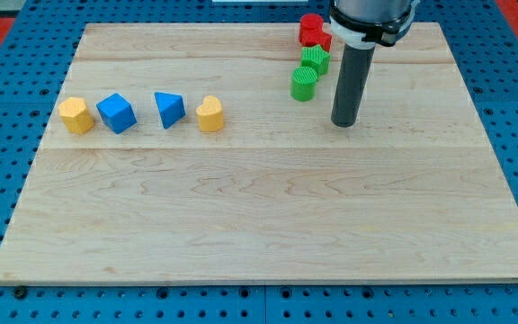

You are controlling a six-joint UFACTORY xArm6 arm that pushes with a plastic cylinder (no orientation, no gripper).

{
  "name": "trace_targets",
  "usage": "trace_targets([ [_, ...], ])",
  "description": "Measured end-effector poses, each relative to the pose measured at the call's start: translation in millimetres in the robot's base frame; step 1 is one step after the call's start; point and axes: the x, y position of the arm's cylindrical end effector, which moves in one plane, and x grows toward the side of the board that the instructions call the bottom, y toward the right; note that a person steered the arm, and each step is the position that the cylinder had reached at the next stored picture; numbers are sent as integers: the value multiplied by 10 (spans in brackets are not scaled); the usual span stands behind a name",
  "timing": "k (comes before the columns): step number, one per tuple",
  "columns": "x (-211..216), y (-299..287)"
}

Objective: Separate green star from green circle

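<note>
My tip [344,122] rests on the surface [259,216], a bare rod touching nothing; the green circle [304,84] lies up-left, near it; the green star [315,59] touches the circle's upper-right side, toward the view's top.

A pale wooden tabletop [268,234] lies on a blue perforated base [7,54]. Toward nine o'clock stands a row of four small blocks: a yellow pentagon-like block [75,115], a blue cube [116,112] just at its three o'clock, then a blue triangular block [169,109], then a yellow heart-shaped block [209,114]. Near twelve o'clock sits a red block [313,30], its shape unclear.
</note>
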Motion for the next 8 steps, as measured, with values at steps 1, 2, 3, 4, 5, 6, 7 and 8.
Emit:
trace_targets([
  [1,-36,126],
  [2,-123,656],
  [3,-478,651],
  [4,-533,596],
  [5,-791,974],
  [6,-865,896],
  [7,-933,726],
  [8,-956,569],
])
